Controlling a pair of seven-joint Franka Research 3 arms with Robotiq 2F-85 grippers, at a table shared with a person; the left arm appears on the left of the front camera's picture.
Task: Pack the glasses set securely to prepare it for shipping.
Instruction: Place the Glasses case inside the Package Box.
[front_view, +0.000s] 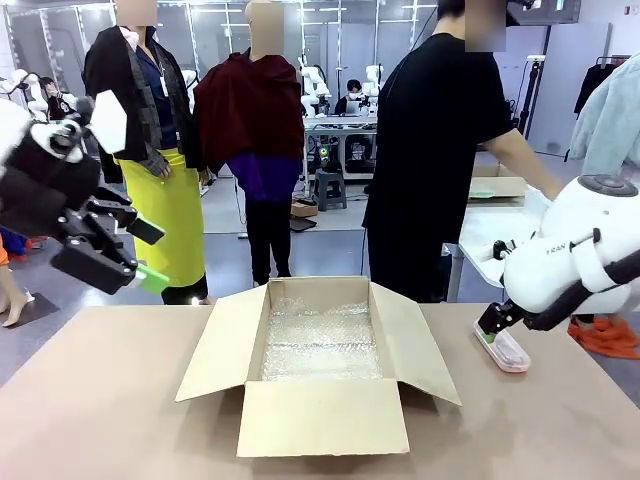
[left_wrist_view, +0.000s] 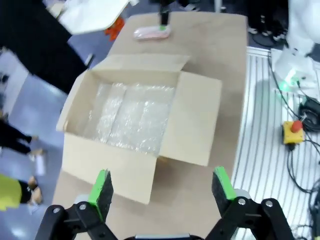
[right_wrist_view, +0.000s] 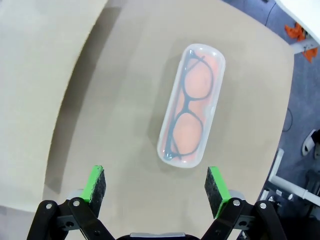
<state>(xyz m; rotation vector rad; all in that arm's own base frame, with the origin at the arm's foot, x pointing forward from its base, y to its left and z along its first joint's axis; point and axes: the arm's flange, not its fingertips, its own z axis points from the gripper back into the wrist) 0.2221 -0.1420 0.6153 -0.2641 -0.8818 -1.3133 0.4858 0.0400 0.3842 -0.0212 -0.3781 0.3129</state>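
Open cardboard box (front_view: 322, 415), glasses case (front_view: 508, 355) nearby

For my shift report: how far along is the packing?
Done: box open, lined with bubble wrap. In hand: the open right pincer hovers over the pink case on the table, not gripping. Left pincer open, raised. To do: case into box, flaps shut.

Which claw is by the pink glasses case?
The right claw, open above the pale pink clear-topped eyeglass case; the left claw faces the brown cardboard box.
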